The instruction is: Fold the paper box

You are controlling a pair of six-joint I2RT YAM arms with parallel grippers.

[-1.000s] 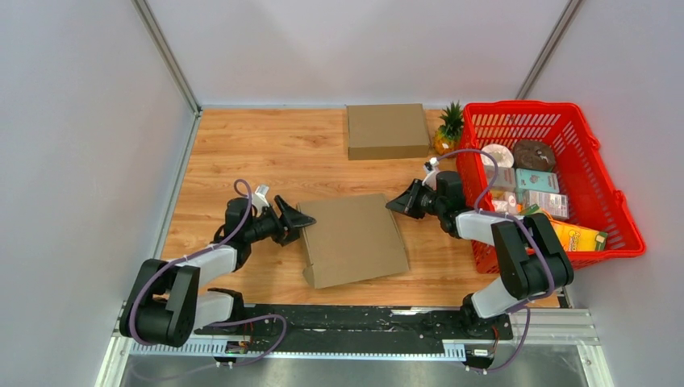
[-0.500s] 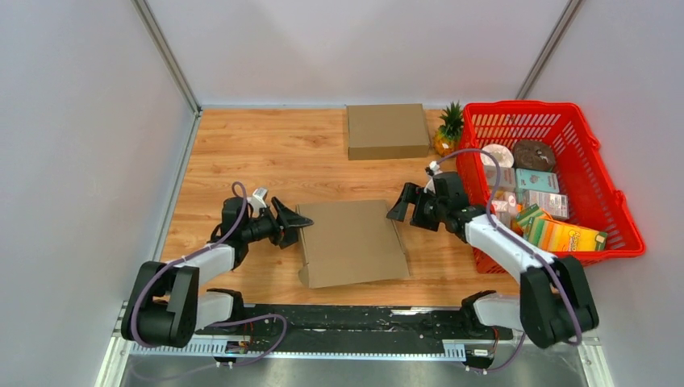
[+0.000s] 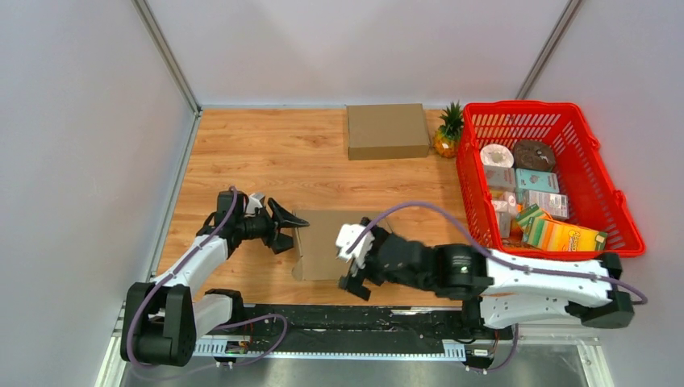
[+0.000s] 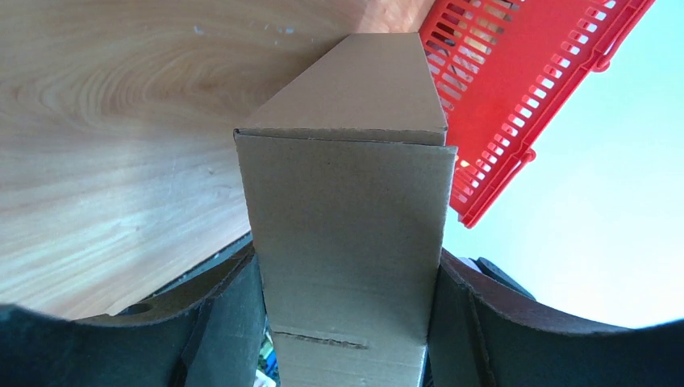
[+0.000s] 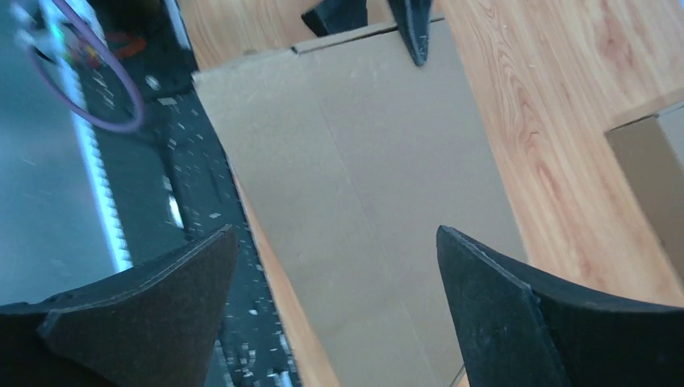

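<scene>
Paper box half under R arm

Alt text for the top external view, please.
A brown paper box lies on a wooden table: the left gripper grips its left edge, the open right gripper is over its near edge. A second box, pineapple and red grocery basket sit behind.

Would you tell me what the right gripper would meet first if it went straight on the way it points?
Probably the flat brown cardboard box, directly ahead of the right gripper.
</scene>
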